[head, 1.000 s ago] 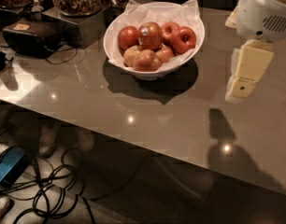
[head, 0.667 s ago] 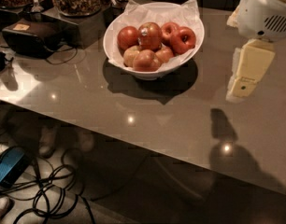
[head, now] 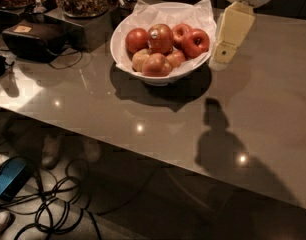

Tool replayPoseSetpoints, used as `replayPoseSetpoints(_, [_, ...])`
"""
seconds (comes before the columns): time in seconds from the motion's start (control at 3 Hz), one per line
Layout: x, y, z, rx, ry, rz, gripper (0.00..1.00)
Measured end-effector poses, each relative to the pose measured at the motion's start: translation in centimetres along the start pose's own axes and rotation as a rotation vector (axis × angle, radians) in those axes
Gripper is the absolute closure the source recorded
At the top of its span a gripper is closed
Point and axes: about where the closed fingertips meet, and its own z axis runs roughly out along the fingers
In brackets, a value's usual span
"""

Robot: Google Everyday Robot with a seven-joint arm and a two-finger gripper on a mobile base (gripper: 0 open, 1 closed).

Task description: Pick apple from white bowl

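The white bowl, lined with crinkled white paper, stands at the back middle of the grey table. It holds several apples. The dark-red apple with a small pale sticker lies on top, near the middle of the pile. Other red apples lie to its left and right, and smaller yellowish-red ones lie in front. My gripper hangs from the white arm head at the top right. Its cream finger points down just beside the bowl's right rim, higher than the fruit and to the right of the apple.
Dark containers of nuts and a black device with a cord stand at the back left. The table's front edge runs diagonally from left to lower right. Below it are floor cables and a blue object.
My gripper has moved left and towards the back, from well right of the bowl to right beside its right rim. The bowl and apples have not moved.
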Motion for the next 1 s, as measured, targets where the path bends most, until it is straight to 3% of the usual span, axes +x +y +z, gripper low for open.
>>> replayPoseSetpoints(0.67, [-1.7, -1.1, 0.4, 0.022, -0.042, 0.007, 0.0])
replayPoseSetpoints(1.0, [-6.6, -3.4, 1.7, 0.029, -0.07, -0.029, 0.0])
